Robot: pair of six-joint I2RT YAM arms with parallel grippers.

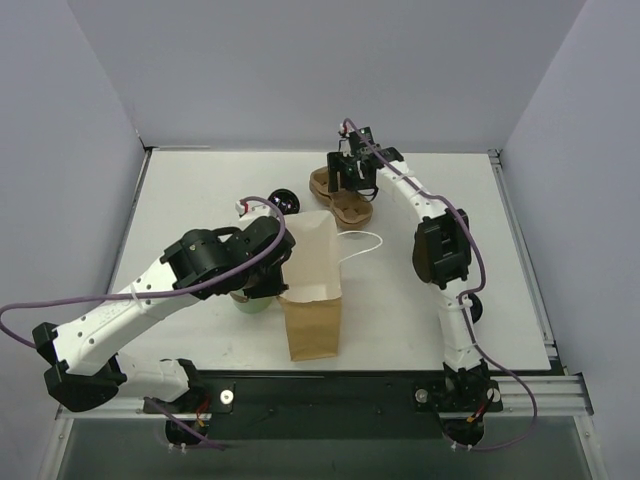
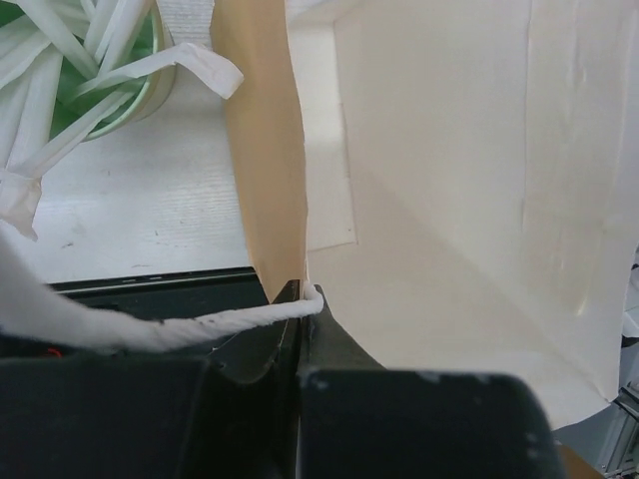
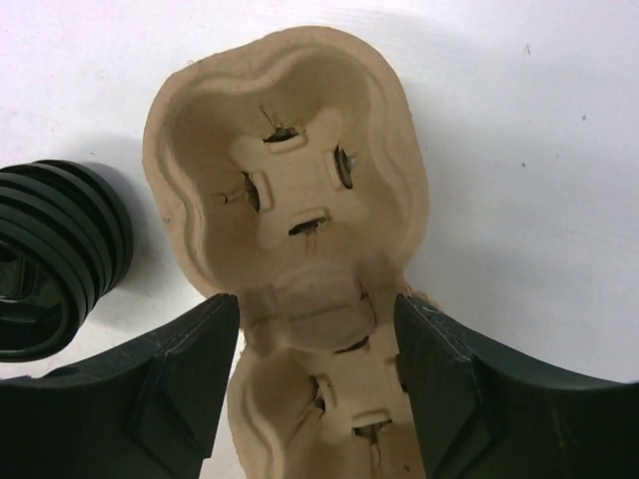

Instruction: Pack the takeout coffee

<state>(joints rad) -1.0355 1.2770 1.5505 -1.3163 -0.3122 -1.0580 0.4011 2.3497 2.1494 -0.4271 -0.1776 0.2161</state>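
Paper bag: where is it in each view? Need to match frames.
Top external: paper bag, mid-table.
Left wrist: fills centre and right; left gripper shut on its rim.
Right wrist: not in it.
Shared landmark: green cup, left of the bag in top and left-wrist views.

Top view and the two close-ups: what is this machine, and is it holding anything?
These are two robot arms bolted to a white table, each ending in a two-finger gripper. The wide picture comes from a camera overhead. Each close-up comes from a camera on one wrist. The left gripper is shut on the edge of a paper bag. A green cup of white straws stands nearby. The right gripper straddles a cardboard cup carrier; whether it grips yet is unclear. A small black cup sits beside the carrier.
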